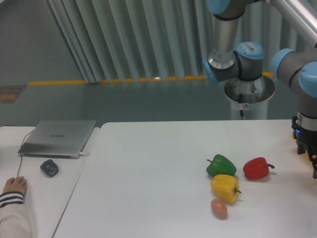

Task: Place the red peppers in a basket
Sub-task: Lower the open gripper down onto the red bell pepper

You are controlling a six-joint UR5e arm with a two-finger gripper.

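One hand (15, 185) rests at the far left edge, its striped sleeve cut off by the picture's corner. Beside it on the left table lie a closed laptop (58, 138) and a small dark mouse (49, 167), whose shape is hard to make out. On the white table (148, 173), toward the right, a green pepper (221, 166) sits just above a yellow pepper (225, 188), the two touching or nearly so. A small orange-brown egg-like thing (219, 208) lies just below the yellow one; what it is I cannot tell. The red pepper (256, 168) lies on the table right of the green, stem pointing right. The gripper (308, 148) hangs at the right edge, mostly cut off, so whether its fingers are spread or pressed together cannot be told. Part of a yellow-orange basket shows behind it.
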